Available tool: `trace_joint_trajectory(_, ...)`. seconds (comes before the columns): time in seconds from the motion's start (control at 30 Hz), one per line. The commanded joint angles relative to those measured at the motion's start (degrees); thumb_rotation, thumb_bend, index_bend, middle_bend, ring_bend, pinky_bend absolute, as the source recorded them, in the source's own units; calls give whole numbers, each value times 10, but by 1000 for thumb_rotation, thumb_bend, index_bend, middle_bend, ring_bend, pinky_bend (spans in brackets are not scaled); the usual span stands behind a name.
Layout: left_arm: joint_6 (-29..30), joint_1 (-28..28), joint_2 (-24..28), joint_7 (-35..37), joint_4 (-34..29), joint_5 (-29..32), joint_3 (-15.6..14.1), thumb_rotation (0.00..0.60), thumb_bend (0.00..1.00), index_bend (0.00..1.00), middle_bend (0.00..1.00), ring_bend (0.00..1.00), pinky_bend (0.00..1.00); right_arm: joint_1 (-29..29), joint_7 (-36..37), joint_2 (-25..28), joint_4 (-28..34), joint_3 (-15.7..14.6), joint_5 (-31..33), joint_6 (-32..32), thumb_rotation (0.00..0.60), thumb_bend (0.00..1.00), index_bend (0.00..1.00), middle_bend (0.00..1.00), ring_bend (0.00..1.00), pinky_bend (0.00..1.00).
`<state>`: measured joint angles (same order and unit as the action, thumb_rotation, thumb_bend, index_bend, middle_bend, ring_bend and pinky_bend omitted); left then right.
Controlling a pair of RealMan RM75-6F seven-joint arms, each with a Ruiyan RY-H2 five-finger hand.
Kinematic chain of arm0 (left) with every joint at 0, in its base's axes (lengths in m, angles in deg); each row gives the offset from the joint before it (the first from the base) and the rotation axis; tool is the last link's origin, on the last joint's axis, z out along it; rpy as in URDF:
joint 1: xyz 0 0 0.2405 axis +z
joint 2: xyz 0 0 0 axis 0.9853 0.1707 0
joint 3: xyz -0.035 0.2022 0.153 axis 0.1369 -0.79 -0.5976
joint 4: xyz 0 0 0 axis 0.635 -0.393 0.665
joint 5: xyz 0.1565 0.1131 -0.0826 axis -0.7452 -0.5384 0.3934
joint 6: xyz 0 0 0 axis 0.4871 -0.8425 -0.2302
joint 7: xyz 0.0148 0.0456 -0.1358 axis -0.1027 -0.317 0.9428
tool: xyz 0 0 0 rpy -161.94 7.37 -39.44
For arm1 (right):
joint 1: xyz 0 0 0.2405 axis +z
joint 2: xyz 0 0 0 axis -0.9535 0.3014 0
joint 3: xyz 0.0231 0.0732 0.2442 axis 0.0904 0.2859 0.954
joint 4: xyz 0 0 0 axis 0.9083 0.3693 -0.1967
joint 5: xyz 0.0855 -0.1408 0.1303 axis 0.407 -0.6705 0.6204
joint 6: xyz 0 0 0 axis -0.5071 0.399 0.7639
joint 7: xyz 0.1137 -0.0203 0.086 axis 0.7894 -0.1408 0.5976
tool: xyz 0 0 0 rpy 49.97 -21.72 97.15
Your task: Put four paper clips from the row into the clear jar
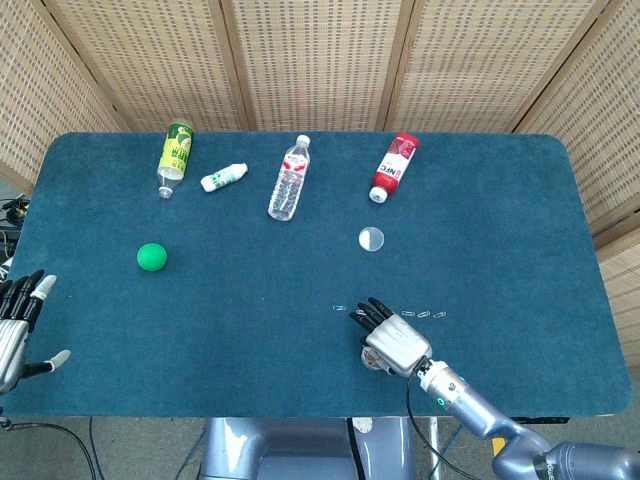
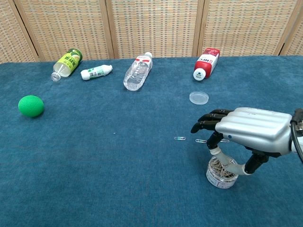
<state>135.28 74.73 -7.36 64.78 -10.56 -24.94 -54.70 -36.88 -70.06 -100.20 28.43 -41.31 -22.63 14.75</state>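
Observation:
Several paper clips lie in a row on the blue cloth: one (image 1: 339,307) left of my right hand, three (image 1: 424,314) to its right. The chest view shows two clips (image 2: 180,138) ahead of the hand. The clear jar (image 2: 221,173) holds a heap of clips and sits right under my right hand (image 1: 392,341). The hand hides the jar in the head view. Its thumb (image 2: 228,163) reaches down over the jar's mouth toward one bent finger, while the other fingers stretch forward. Any clip between thumb and finger is too small to see. My left hand (image 1: 15,330) hovers with spread fingers at the table's near left corner.
The jar's clear lid (image 1: 371,238) lies behind the row. Along the back lie a red bottle (image 1: 395,167), a water bottle (image 1: 290,178), a small white bottle (image 1: 224,178) and a green bottle (image 1: 176,156). A green ball (image 1: 151,257) sits mid-left.

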Motion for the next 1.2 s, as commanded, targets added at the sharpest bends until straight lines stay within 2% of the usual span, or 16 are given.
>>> trace_joint_trajectory(0.03, -1, -1, 0, 1, 1, 0, 0, 600, 0, 0, 0, 0, 0, 0, -7, -2, -6, -2, 7, -4, 600, 401, 639, 105, 0, 0)
trace_joint_trajectory(0.27, -2, -1, 0, 3, 1, 1, 0, 600, 0, 0, 0, 0, 0, 0, -17, -1, -7, -5, 14, -7, 600, 401, 623, 106, 0, 0)
trace_joint_trajectory(0.4, -2, -1, 0, 2, 1, 1, 0, 600, 0, 0, 0, 0, 0, 1, -17, 2, -3, -4, 19, -9, 600, 348, 449, 106, 0, 0)
trace_joint_trajectory(0.47, -2, -1, 0, 1, 1, 1, 0, 600, 0, 0, 0, 0, 0, 1, -23, 2, -5, -3, 17, -4, 600, 312, 424, 106, 0, 0)
trace_joint_trajectory(0.93, 0, 0, 1, 3, 0, -1, 0, 600, 0, 0, 0, 0, 0, -2, -27, 14, 17, -2, 18, 11, 600, 302, 415, 106, 0, 0)
trace_joint_trajectory(1.2, 0, 0, 1, 4, 1, -2, -1, 600, 0, 0, 0, 0, 0, -11, 2, 35, 20, 30, 36, 48, 600, 302, 415, 106, 0, 0)
